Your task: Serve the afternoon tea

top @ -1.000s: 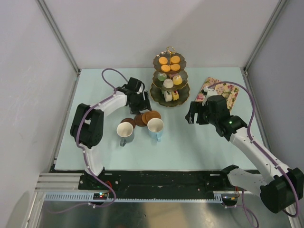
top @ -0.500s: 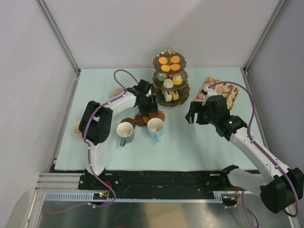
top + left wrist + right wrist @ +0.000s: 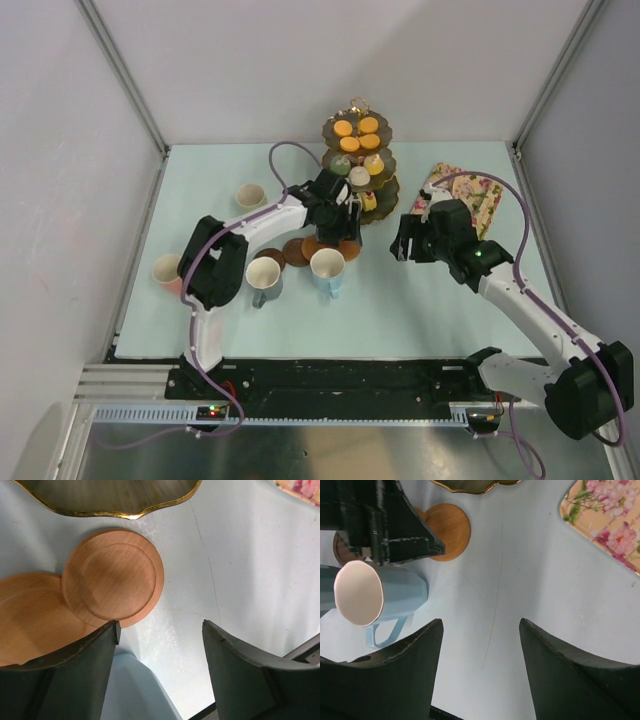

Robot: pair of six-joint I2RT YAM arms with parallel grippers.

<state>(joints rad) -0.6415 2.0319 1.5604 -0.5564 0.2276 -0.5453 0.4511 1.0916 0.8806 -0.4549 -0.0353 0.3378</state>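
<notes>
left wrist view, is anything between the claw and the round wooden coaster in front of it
Nothing visible. The open left claw faces the round brown wooden coaster across a bare stretch of table. That coaster overlaps a second coaster on one side, and the dark gold-rimmed stand lies beyond it.

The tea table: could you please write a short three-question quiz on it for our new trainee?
1. True or false: the left hand grips a wooden coaster.
2. What colour are the cakes on the top tier of the three-tier stand? A orange, B green, C white.
3. Which mug stands nearest the right hand?
Key: 1 false, it is open and empty above the coaster; 2 A; 3 the blue mug.
</notes>
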